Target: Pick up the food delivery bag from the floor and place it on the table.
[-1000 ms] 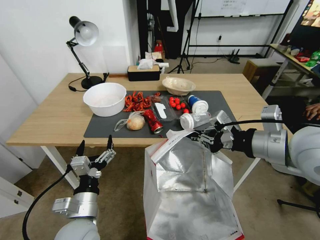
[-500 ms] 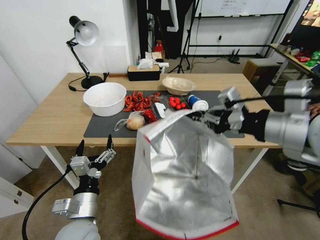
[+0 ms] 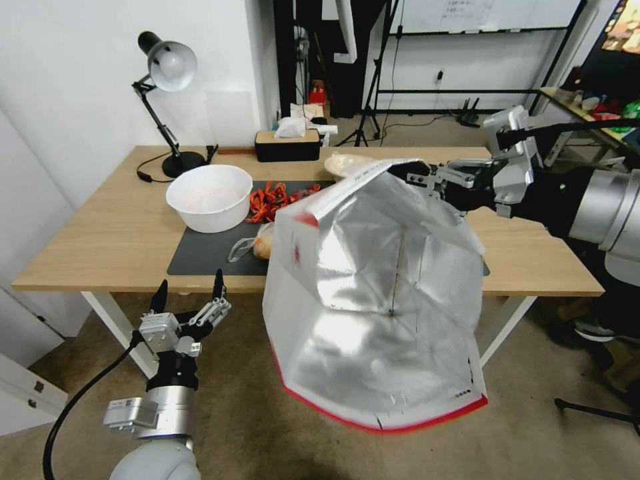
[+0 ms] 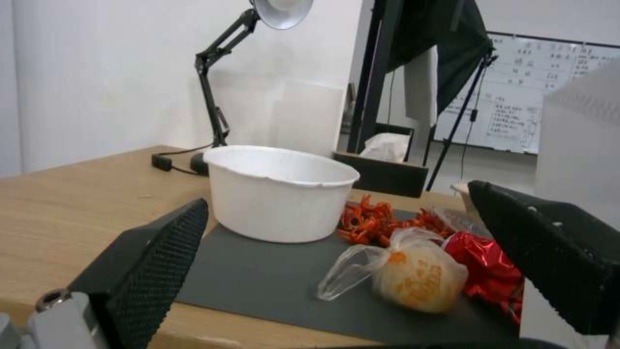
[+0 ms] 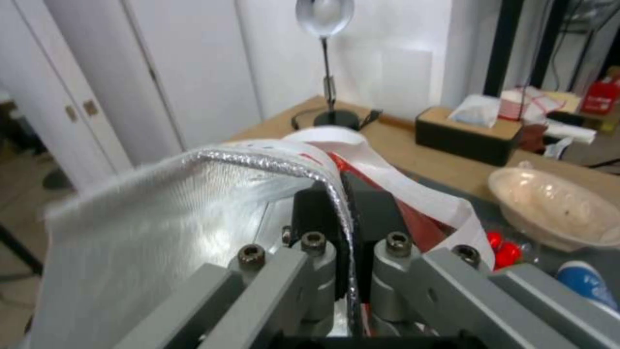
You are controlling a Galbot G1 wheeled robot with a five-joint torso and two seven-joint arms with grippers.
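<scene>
Foil-lined bag [image 3: 373, 293] is held in the air at the counter's [image 3: 100, 233] front edge, its rim pinched tight by the right end effector [image 3: 427, 180]. Left end effector [image 3: 190, 293] is parked low, fingers spread, empty.

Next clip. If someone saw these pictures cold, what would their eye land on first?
The food delivery bag, hanging in the air in front of the table, its crinkly silver lining facing the head camera. The right pincer is shut on its top rim above the dark mat. Next, the open left pincer held low before the table's near edge, and the white bowl on the mat's left end.
</scene>
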